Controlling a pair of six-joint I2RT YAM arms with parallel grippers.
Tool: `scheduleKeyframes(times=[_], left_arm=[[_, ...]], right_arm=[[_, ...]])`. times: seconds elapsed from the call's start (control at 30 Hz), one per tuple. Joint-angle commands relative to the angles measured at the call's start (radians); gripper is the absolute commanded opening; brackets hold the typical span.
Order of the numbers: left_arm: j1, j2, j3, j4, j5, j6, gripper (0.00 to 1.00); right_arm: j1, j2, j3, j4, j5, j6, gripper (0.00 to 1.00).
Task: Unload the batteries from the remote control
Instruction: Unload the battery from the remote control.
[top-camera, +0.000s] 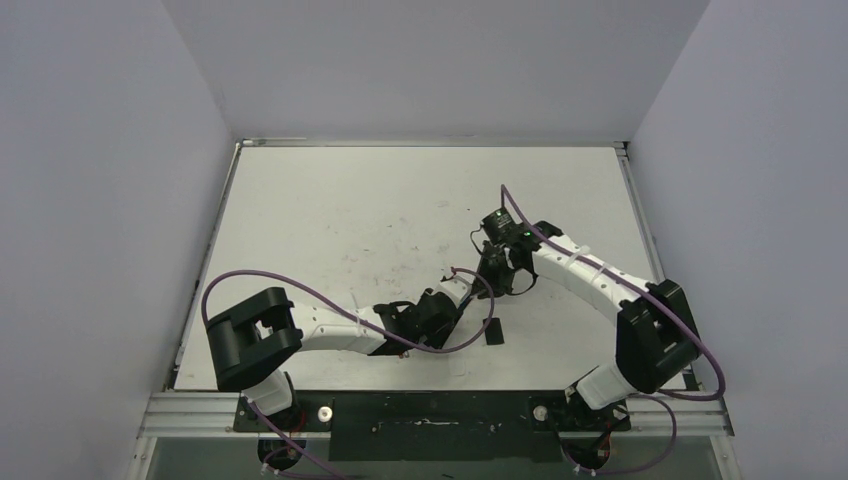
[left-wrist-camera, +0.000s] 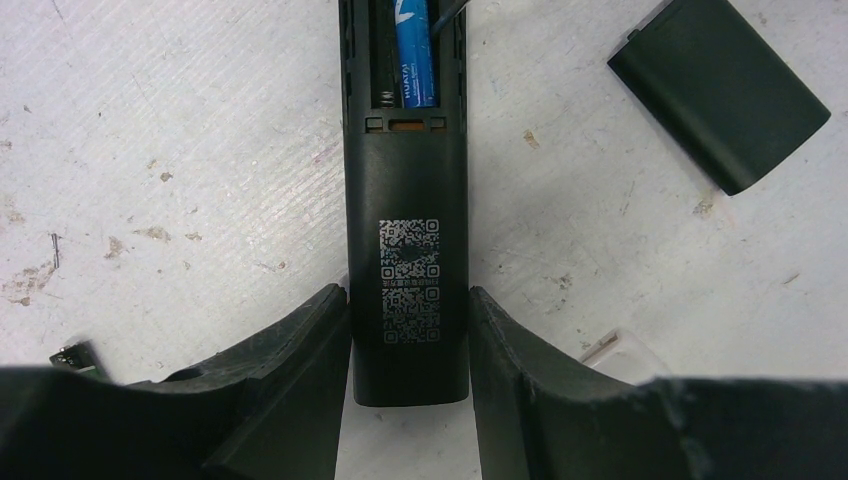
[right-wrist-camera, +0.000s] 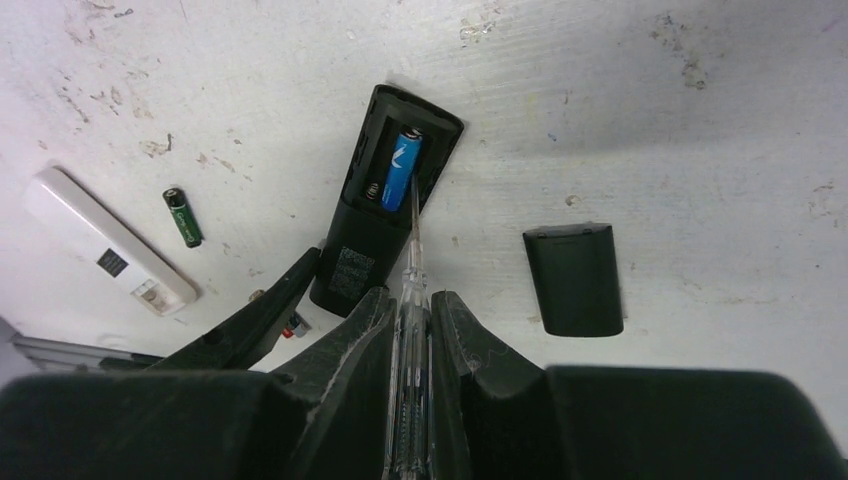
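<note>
The black remote control (left-wrist-camera: 408, 190) lies back-up on the table with its battery bay open. A blue battery (left-wrist-camera: 415, 60) sits in the bay, and the slot beside it is empty. My left gripper (left-wrist-camera: 408, 300) is shut on the remote's lower end, one finger against each side. My right gripper (right-wrist-camera: 410, 300) is shut on a clear-handled screwdriver (right-wrist-camera: 411, 265), whose tip rests at the blue battery (right-wrist-camera: 400, 170). A dark battery (right-wrist-camera: 183, 217) lies loose on the table to the left of the remote (right-wrist-camera: 350, 265). A reddish battery shows partly behind my left gripper's finger.
The black battery cover (right-wrist-camera: 573, 278) lies flat to the right of the remote and also shows in the top view (top-camera: 493, 331). A white remote (right-wrist-camera: 108, 243) lies at the left. A small white plastic piece (left-wrist-camera: 625, 352) sits by my left gripper's right finger.
</note>
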Motion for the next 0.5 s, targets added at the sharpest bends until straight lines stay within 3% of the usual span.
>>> scheduleKeyframes(times=[0.0, 0.27, 0.47], left_arm=[[-0.016, 0.003, 0.033, 0.001, 0.032, 0.021, 0.38], [-0.015, 0.008, 0.025, 0.033, 0.066, -0.003, 0.35], [-0.015, -0.003, 0.009, 0.030, 0.069, -0.023, 0.34]], right_arm=[[-0.060, -0.048, -0.134, 0.179, -0.135, 0.005, 0.05], [-0.127, -0.108, -0.274, 0.318, -0.288, -0.095, 0.05], [-0.165, -0.137, -0.364, 0.388, -0.309, -0.095, 0.05]])
